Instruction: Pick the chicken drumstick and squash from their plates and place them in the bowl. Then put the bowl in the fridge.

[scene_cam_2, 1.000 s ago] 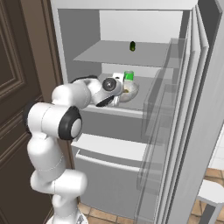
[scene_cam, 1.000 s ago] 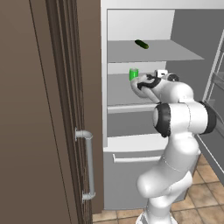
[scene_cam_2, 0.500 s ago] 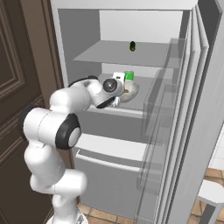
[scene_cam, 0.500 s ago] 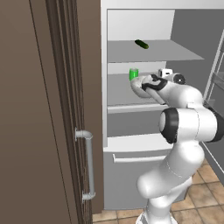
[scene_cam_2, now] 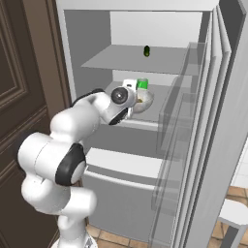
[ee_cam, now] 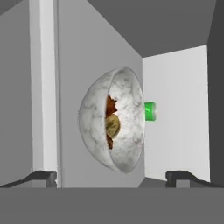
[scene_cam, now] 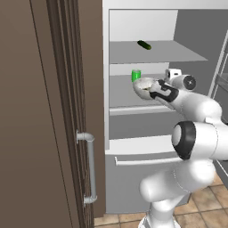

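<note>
The off-white bowl [ee_cam: 127,131] stands on the middle shelf of the open fridge [scene_cam: 133,178]. Inside it lie the reddish-brown chicken drumstick [ee_cam: 110,104] and the yellowish squash [ee_cam: 113,126]. My gripper [ee_cam: 111,177] is open just in front of the bowl, with one fingertip at each side of the hand view and nothing between them. From the left base view, the gripper [scene_cam: 151,90] hovers at the near right rim of the bowl [scene_cam: 142,83]. From the right base view, the bowl [scene_cam_2: 144,100] shows just past my wrist. The plates are out of view.
A green can [scene_cam: 136,75] stands behind the bowl on the same shelf. A dark green item [scene_cam: 144,44] lies on the upper shelf. A brown cabinet door with a silver handle [scene_cam: 90,167] stands at the left. The fridge door [scene_cam_2: 213,145] hangs open at the right.
My hand has drawn back a little from the bowl, towards the front of the shelf. My elbow has swung lower and to the right. The bowl stays on the shelf.
</note>
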Tool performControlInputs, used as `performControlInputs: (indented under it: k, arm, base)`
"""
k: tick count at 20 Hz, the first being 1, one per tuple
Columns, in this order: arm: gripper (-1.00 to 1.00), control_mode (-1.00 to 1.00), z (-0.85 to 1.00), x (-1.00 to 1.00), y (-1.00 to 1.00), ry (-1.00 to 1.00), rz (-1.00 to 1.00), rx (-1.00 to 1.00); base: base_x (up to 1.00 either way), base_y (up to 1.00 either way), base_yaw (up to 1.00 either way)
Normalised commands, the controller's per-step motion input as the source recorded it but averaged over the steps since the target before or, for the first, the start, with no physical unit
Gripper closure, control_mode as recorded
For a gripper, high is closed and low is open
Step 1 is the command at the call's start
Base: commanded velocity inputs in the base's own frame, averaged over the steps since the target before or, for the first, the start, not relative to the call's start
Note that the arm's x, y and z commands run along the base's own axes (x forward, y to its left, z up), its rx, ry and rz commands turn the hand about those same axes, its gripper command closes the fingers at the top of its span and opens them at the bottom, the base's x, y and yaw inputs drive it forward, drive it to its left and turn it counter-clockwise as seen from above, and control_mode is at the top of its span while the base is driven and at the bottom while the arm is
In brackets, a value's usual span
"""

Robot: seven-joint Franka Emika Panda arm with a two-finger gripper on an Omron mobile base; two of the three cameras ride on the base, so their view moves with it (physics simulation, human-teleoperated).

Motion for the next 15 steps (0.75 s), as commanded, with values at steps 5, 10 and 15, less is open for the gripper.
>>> performControlInputs:
  k: [5, 10, 15]
  arm:
    - [-1.00, -1.00, 0.45, -0.46, 0.04, 0.09, 0.00, -0.06]
    - [-1.00, -1.00, 0.49, -0.45, 0.14, 0.12, 0.00, -0.09]
    - [-1.00, -1.00, 0.53, -0.55, 0.06, 0.09, 0.00, -0.01]
  base:
    - [0.00, 0.00, 0.00]
    - [0.00, 0.00, 0.00]
    - [0.00, 0.00, 0.00]
